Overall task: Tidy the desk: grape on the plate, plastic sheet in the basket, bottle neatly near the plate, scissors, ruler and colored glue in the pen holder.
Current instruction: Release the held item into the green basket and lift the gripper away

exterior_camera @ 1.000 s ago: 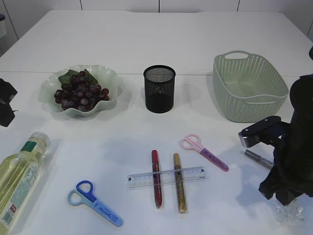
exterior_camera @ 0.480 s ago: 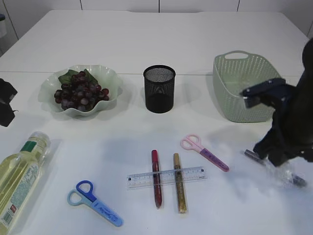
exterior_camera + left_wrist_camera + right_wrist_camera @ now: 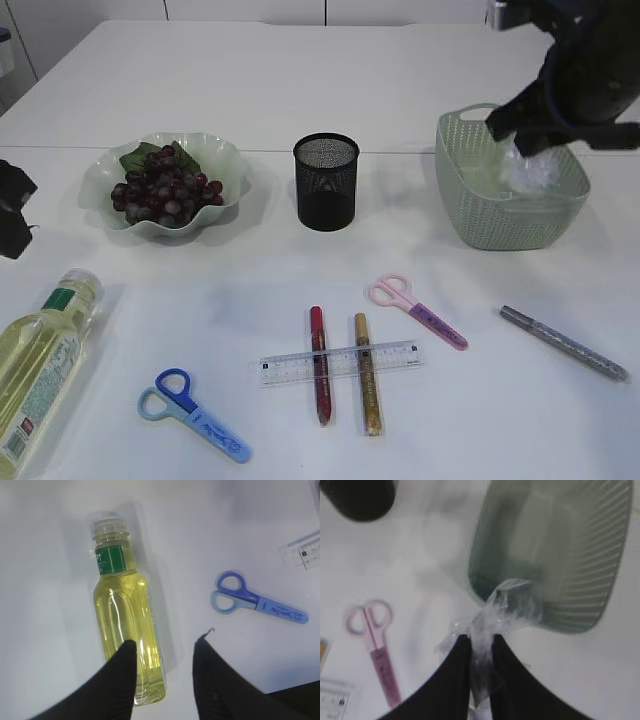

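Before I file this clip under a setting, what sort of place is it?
Probably a staged desk for a tidying test: a plain white table with stationery such as a ruler and mesh pen holder, plus a plate of grapes. No room detail shows.

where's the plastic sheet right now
The plastic sheet is pinched in the right gripper, hanging over the green basket at the right of the exterior view, not yet released.

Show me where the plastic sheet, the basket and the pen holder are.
plastic sheet (image 3: 492,617), right wrist view, crumpled part above the fingers.
basket (image 3: 500,228), exterior view, front wall.
pen holder (image 3: 326,195), exterior view, mesh side.
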`<state>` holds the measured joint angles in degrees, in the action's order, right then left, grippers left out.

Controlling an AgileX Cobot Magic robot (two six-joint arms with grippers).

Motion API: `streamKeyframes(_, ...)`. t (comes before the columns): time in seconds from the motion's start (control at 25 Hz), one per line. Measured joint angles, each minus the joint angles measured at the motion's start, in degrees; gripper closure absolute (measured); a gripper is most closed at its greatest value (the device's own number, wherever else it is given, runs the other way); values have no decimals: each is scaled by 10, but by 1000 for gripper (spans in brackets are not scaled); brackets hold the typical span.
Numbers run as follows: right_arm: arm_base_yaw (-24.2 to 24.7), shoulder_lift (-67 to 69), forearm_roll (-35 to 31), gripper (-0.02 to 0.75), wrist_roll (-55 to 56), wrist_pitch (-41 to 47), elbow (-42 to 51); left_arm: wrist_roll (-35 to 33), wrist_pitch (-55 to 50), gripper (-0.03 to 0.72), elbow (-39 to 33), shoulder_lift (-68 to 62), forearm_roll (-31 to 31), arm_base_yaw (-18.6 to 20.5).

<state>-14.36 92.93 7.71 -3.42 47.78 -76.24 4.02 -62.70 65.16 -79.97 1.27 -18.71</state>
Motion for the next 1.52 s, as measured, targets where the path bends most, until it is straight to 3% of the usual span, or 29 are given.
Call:
streamKeyframes(0.44, 64, 147, 28, 617, 40, -19, -164, 0, -9, 416, 0, 0, -13, 0)
streamKeyframes(0.52, 71, 177, 28, 552, 55, -18, -188, 0, -13, 416, 0, 0, -13, 0)
streamKeyframes(0.72, 73, 232, 28, 245, 69, -10, -225, 0, -16, 417, 0, 0, -13, 0)
streamKeyframes(0.84, 73, 240, 27, 166, 77, -6, -231, 0, -16, 417, 0, 0, -13, 0)
streamKeyframes(1.36, 73, 152, -11, 167, 78, 147, -229, 0, -13, 419, 0, -1, -13, 0)
streamKeyframes(1.52, 73, 94, -64, 168, 54, 175, -189, 0, -13, 419, 0, -1, 12, 0)
